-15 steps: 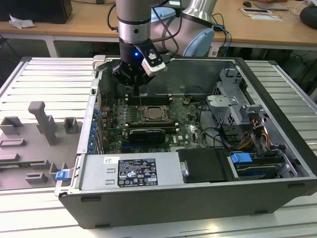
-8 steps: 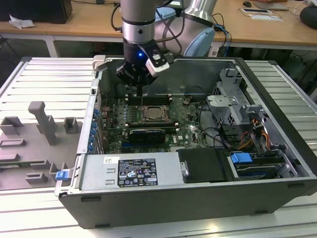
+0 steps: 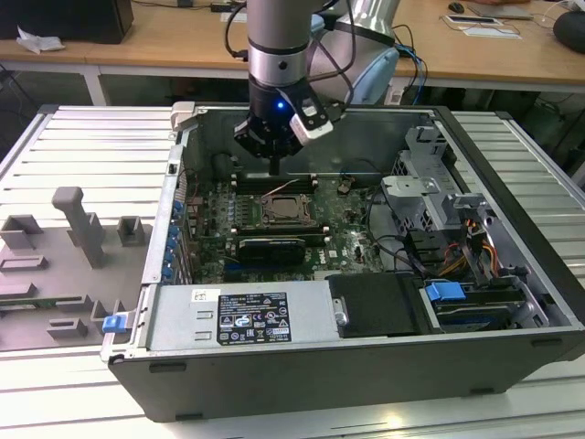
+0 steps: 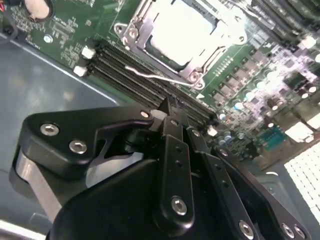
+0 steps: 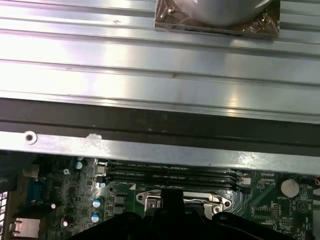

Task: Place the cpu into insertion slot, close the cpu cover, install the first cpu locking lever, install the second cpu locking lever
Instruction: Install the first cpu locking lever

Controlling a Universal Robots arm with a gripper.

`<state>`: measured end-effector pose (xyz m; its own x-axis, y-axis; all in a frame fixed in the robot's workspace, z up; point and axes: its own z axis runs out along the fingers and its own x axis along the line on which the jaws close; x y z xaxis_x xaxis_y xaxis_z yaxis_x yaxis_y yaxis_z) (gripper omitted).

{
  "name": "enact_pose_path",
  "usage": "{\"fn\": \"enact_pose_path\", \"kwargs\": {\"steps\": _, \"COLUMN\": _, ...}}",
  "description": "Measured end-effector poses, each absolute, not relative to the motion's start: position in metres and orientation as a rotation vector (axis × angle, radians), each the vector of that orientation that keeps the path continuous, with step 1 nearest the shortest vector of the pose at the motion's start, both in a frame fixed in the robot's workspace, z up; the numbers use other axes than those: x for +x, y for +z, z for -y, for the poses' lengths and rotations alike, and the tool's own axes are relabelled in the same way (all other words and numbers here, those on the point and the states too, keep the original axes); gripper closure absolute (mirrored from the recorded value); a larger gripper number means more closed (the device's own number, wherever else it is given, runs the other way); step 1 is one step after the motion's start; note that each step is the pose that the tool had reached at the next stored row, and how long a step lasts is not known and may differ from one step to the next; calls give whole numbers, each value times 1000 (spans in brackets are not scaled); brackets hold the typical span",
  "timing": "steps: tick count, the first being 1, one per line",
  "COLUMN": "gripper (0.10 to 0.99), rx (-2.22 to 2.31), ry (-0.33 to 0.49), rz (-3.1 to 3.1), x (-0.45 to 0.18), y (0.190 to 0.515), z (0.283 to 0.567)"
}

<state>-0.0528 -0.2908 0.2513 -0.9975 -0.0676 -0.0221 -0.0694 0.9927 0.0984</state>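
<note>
Hovering over the memory slots (image 4: 145, 75), just beside the slot (image 3: 291, 212); gripper (image 4: 167, 112) pressed together, pinching nothing; cpu (image 4: 185, 30) sitting in the slot under the closed cover (image 4: 131, 31); probably light, stiff, fragile; lever (image 4: 160, 77) thin, springy, best pushed near its end.

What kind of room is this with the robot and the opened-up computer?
Probably a robotics lab or workshop. A robot arm reaches into an open computer case on a ribbed metal table, with wooden desks behind.

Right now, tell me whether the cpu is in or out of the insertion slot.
In. The cpu lies flat inside the insertion slot, with the cpu cover framing it.
</note>
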Motion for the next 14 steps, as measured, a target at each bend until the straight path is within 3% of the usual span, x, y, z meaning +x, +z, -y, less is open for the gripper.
{"fn": "enact_pose_path", "kwargs": {"steps": 14, "gripper": 976, "rx": -114, "ry": 147, "rz": -3118, "x": -34, "y": 229, "z": 289}}
